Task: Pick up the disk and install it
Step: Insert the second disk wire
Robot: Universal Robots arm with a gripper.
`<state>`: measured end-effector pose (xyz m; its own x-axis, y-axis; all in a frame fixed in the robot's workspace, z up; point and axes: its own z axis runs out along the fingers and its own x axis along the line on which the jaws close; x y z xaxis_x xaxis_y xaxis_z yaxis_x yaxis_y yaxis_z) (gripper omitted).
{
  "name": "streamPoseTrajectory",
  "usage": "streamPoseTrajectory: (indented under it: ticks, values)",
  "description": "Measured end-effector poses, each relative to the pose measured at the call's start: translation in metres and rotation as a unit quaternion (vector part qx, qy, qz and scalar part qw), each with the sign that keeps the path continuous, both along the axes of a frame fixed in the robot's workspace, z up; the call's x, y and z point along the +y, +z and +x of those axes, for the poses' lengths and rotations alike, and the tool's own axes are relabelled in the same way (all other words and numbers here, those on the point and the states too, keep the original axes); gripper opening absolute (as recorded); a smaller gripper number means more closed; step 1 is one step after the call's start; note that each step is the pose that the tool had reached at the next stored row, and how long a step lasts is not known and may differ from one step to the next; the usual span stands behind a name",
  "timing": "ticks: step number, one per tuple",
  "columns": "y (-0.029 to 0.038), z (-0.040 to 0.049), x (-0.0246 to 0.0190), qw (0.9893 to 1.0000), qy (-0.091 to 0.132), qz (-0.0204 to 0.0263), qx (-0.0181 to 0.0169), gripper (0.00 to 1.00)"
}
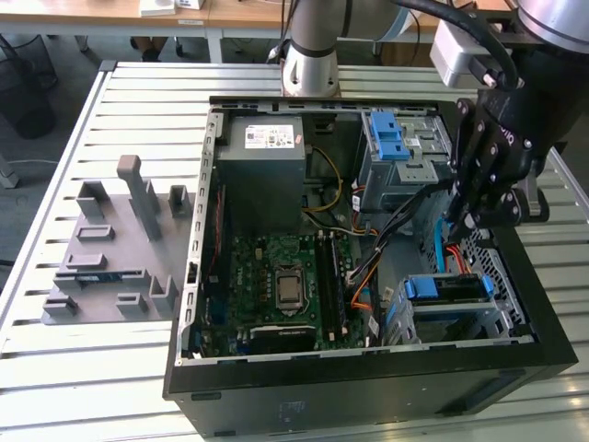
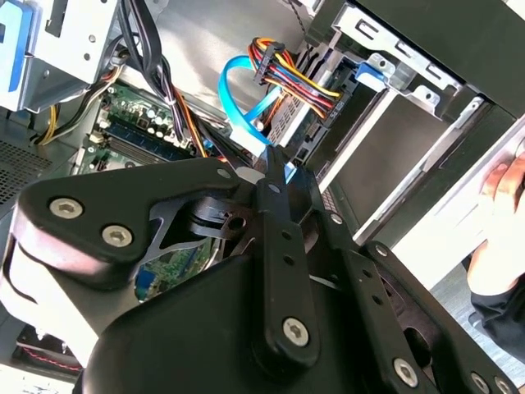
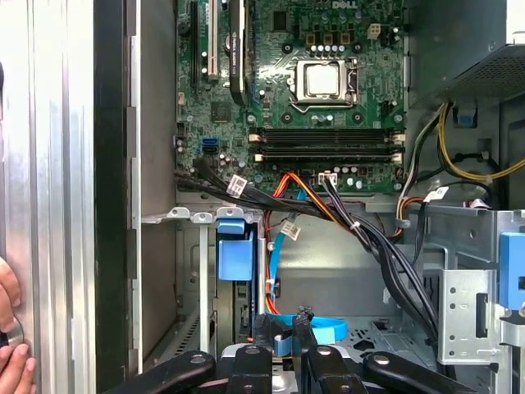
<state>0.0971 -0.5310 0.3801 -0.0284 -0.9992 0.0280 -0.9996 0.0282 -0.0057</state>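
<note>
The claw (image 1: 465, 219) hangs inside the open computer case (image 1: 276, 387), fingers drawn together beside a blue cable (image 2: 246, 123), above the seated disk (image 1: 446, 288).

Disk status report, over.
Gripper hovers above drive bay. Disk sits in bay, blue frame showing. Blue cable close beside gripper.
</note>
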Motion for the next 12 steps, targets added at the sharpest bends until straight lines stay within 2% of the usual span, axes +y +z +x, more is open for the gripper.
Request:
streamPoseTrajectory:
  ticks: [12]
  values:
    - [-0.0050, 0.0000, 0.0000, 1.0000, 0.000, -0.0007, -0.0011, 0.25]
